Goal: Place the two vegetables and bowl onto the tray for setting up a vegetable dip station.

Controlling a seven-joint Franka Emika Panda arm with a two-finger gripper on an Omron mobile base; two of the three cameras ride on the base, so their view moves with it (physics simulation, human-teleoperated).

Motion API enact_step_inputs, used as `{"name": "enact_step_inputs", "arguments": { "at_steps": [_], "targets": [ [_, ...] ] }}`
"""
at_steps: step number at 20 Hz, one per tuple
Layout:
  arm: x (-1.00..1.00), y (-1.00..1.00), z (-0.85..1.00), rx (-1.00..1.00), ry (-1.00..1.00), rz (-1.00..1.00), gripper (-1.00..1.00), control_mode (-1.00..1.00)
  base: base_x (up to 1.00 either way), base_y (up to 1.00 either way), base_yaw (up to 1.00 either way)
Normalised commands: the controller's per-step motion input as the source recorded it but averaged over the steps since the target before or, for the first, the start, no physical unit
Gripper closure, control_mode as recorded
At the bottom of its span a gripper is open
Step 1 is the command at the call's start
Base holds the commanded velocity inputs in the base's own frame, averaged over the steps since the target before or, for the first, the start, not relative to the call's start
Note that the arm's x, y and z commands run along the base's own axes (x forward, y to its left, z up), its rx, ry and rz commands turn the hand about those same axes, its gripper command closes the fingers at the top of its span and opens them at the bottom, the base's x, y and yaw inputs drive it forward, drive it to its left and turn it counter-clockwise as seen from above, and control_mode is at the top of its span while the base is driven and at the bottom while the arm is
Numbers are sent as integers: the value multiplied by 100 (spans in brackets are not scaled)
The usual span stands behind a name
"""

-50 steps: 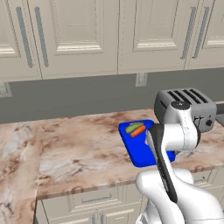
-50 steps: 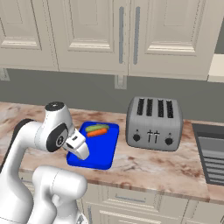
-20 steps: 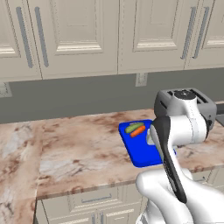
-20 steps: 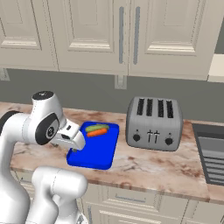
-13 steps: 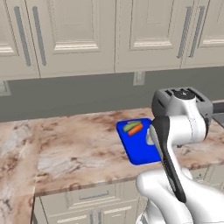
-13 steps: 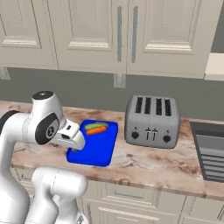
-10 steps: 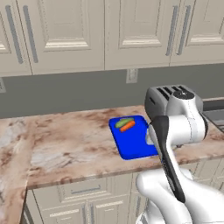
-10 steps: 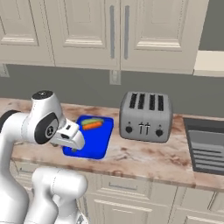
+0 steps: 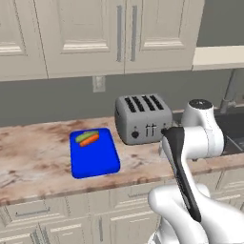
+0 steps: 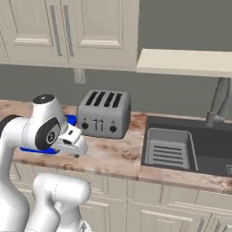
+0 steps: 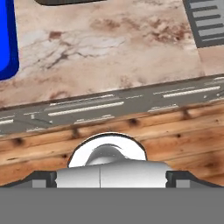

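Observation:
The blue tray lies on the marble counter left of the toaster. Two vegetables rest side by side at its far end, a green one and an orange one. A strip of the tray peeks out behind my arm, and its edge sits at the upper left of the hand view. My gripper hangs open and empty over the counter's front edge, right of the tray, its fingertips wide apart. The bowl is out of view.
A grey four-slot toaster stands against the wall beside the tray. To the right, a dark sink holds a rack, with a faucet behind it. Below the gripper are the drawer fronts and the wooden floor.
The whole scene has shifted left in both base views: the base has driven to the right. The sink has come into view. The gripper stays open and empty.

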Motion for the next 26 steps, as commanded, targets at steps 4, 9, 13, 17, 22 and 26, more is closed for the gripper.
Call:
{"name": "enact_step_inputs", "arguments": {
  "at_steps": [4, 9, 13, 17, 22, 26],
  "targets": [
    [0, 0, 0, 0, 0, 0, -100, 100, 0, -100, 0],
    [0, 0, 0, 0, 0, 0, -100, 100, 0, -100, 0],
    [0, 0, 0, 0, 0, 0, -100, 100, 0, -100, -2],
    [0, 0, 0, 0, 0, 0, -100, 100, 0, -100, -3],
    [0, 0, 0, 0, 0, 0, -100, 100, 2, -99, -1],
    [0, 0, 0, 0, 0, 0, -100, 100, 13, -97, 0]
  ]
}}
